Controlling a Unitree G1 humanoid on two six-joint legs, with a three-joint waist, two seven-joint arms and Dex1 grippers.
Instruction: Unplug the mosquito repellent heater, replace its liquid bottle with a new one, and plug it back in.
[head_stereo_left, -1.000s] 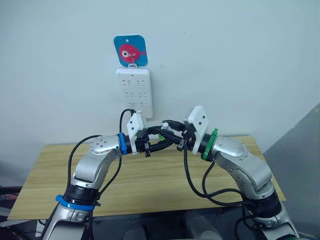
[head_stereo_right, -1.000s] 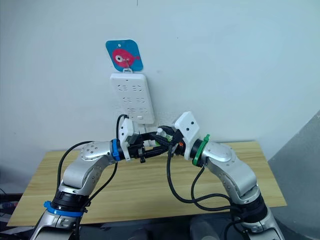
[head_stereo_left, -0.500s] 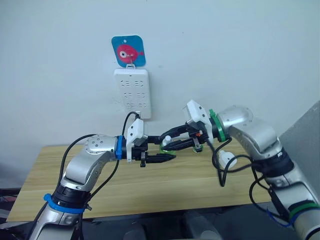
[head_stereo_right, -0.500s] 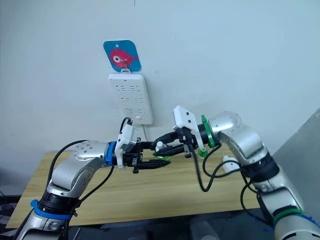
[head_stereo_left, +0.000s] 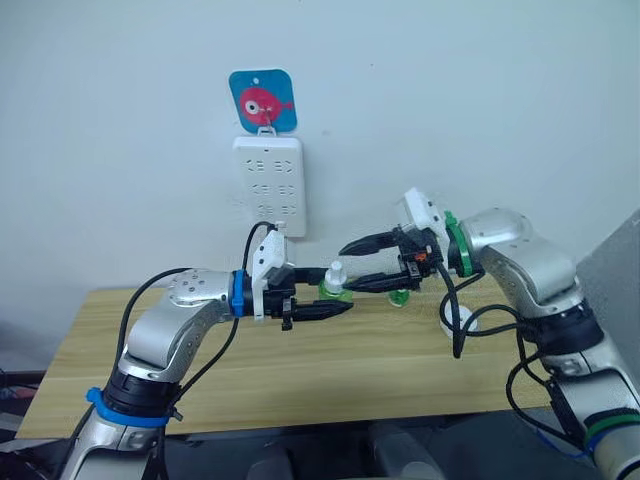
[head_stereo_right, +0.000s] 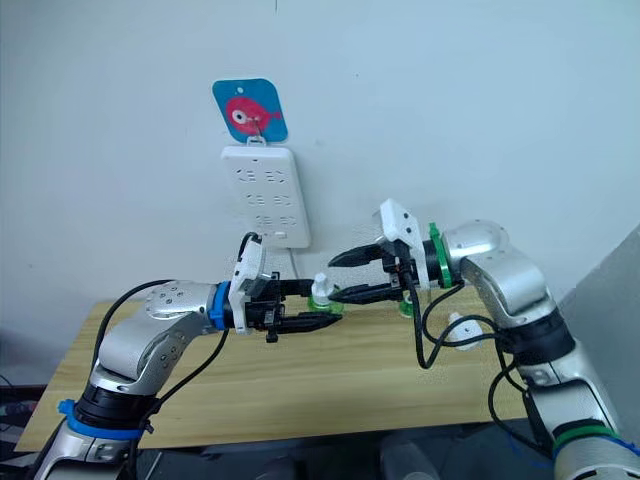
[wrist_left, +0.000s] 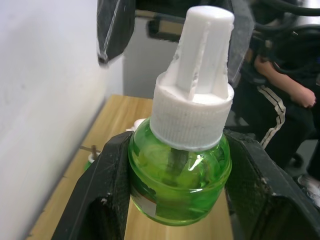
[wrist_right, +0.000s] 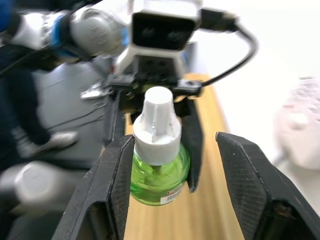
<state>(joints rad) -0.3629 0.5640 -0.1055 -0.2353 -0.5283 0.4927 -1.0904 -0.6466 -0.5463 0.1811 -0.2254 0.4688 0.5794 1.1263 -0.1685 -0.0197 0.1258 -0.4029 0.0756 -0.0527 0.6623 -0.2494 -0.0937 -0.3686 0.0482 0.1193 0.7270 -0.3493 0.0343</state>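
Right gripper (head_stereo_left: 362, 265) has released and spread; left gripper (head_stereo_left: 335, 298) pinches glossy green bottle (wrist_left: 180, 172).

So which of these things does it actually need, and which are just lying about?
Needed: green bottle in the left hand; open right hand beside it; white heater on the table; wall power strip.
Just there: fish hook on the wall; a person's arm.

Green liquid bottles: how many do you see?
2. One green bottle sits clamped in the left tool; a second bottle, partly hidden, stands on the table.
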